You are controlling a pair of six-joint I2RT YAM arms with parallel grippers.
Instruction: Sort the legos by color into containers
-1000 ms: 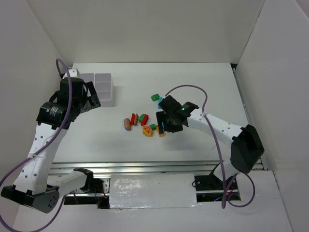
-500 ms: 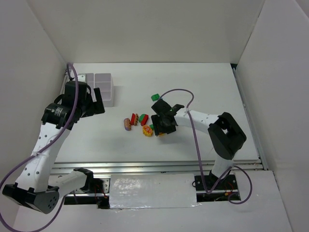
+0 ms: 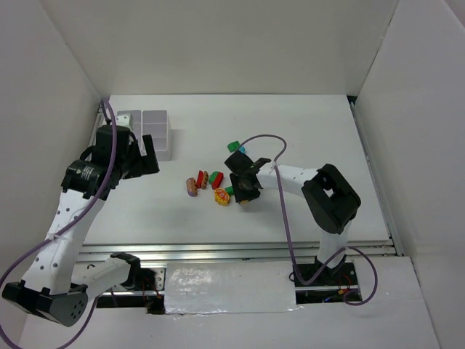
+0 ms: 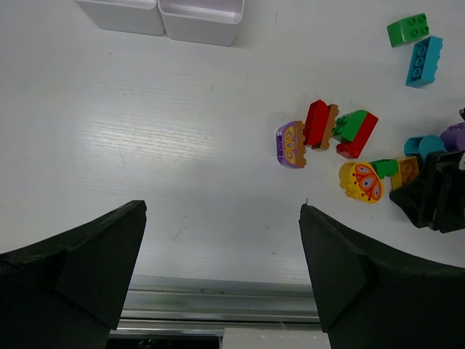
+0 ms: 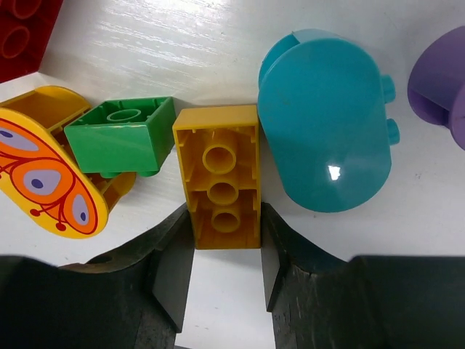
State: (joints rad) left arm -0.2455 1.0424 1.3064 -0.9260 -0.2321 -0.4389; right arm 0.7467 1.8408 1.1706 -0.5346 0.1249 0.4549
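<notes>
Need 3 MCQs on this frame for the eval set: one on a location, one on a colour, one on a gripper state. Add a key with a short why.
1. Where does the white tray sit on the table?
A. far left corner
B. centre, among the bricks
C. near right edge

2. What colour is the brick between the right gripper's fingers?
A. teal
B. red
C. yellow

3. What state is the left gripper in?
A. shut on a red brick
B. open, empty
C. shut on the tray

Key:
1 A, the top view shows it at the far left.
2 C, the yellow brick is pinched on both long sides.
3 B, its fingers stand wide apart with nothing between them.
</notes>
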